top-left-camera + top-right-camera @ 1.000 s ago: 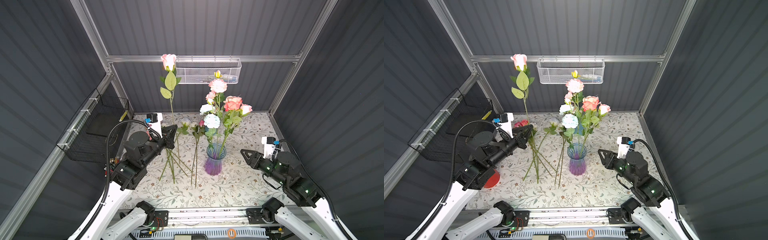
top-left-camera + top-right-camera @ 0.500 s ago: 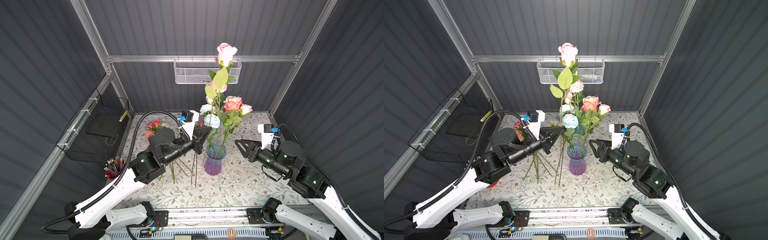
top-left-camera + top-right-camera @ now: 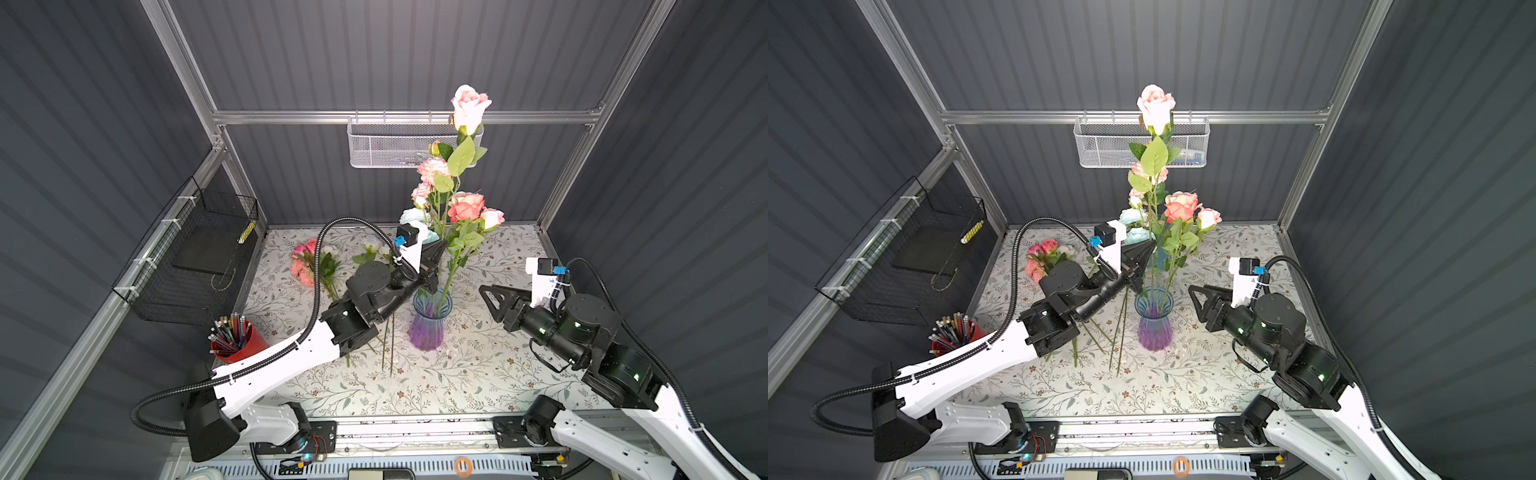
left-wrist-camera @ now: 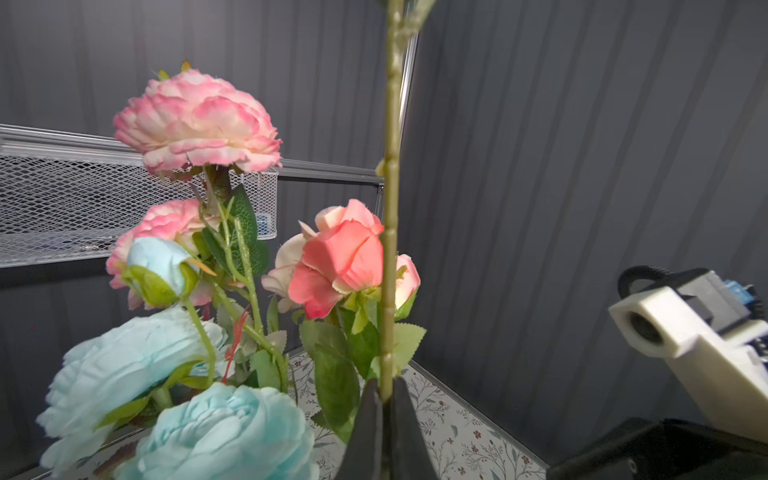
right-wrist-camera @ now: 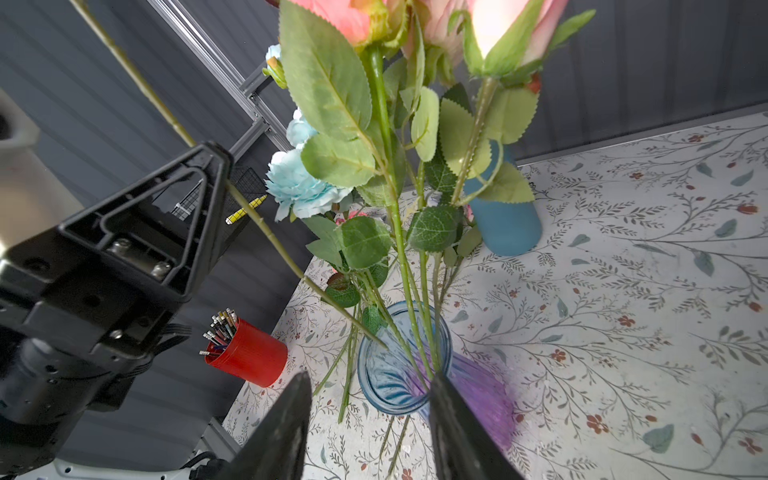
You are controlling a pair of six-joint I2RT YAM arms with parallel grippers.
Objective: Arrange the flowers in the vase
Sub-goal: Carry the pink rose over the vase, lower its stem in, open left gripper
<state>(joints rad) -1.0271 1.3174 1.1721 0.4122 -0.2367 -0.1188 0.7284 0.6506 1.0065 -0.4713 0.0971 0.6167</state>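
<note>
Stems (image 5: 405, 282) crowd vase (image 5: 376, 382) mouth, table (image 3: 469, 345) rightward clear

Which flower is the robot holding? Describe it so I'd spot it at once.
Find the blue-and-purple glass vase on the floral table. Beside it the left gripper pinches one long stem. Follow that up to a pale pink rose bud, far taller than the vase's other blooms and the only flower gripped.

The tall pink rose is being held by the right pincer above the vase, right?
No, the left pincer holds the tall pink rose above the vase, shut on its stem, as both top views show. The right pincer is open and empty.
</note>
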